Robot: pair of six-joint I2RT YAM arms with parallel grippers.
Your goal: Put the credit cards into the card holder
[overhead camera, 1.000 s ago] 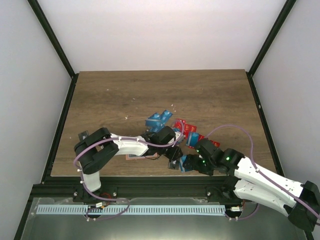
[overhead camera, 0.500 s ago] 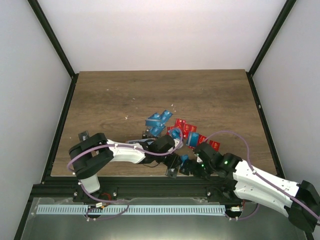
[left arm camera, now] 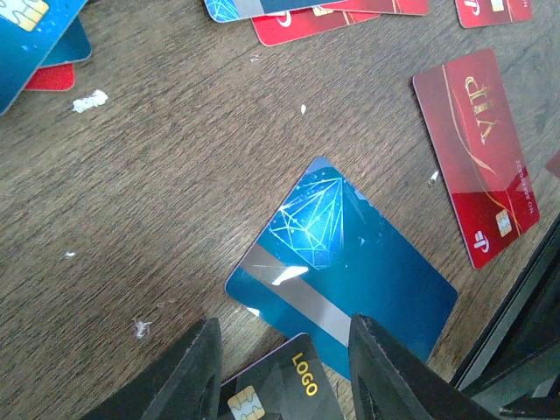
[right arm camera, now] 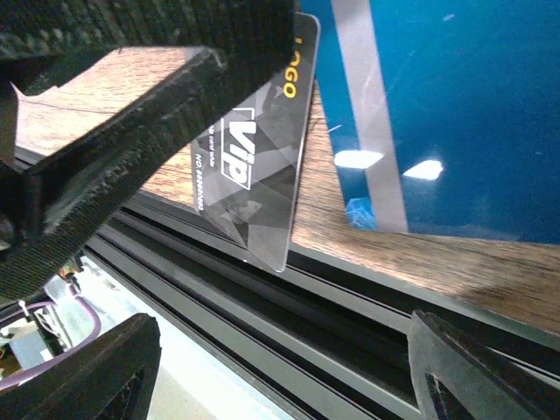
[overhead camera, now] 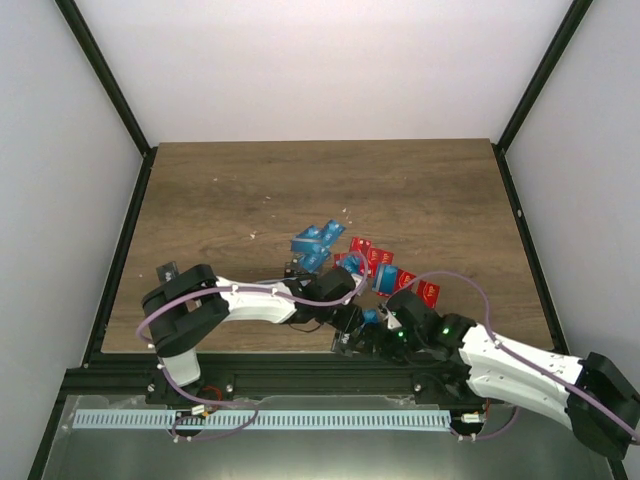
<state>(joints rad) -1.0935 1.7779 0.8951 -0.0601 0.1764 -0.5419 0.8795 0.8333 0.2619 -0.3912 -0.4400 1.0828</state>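
My left gripper (overhead camera: 344, 334) sits at the table's front edge, partly open over a black card (left arm camera: 289, 389) marked LOGO. The card juts out over the edge in the right wrist view (right arm camera: 254, 175). My right gripper (overhead camera: 370, 340) is open and empty just right of it, fingers wide apart below the card's free corner. A blue card (left arm camera: 350, 262) lies flat on the wood just beyond the black one. A red VIP card (left arm camera: 477, 157) lies to its right. More blue cards (overhead camera: 318, 240) and red cards (overhead camera: 372, 258) lie scattered mid-table. The tan card holder is hidden.
The black frame rail (right arm camera: 350, 297) runs right under the table's front edge, below both grippers. Cards (left arm camera: 315, 13) lie along the top of the left wrist view. Small white crumbs (left arm camera: 90, 101) dot the wood.
My left gripper has moved toward the front edge with the black card. My right gripper has slid left and closer to it.
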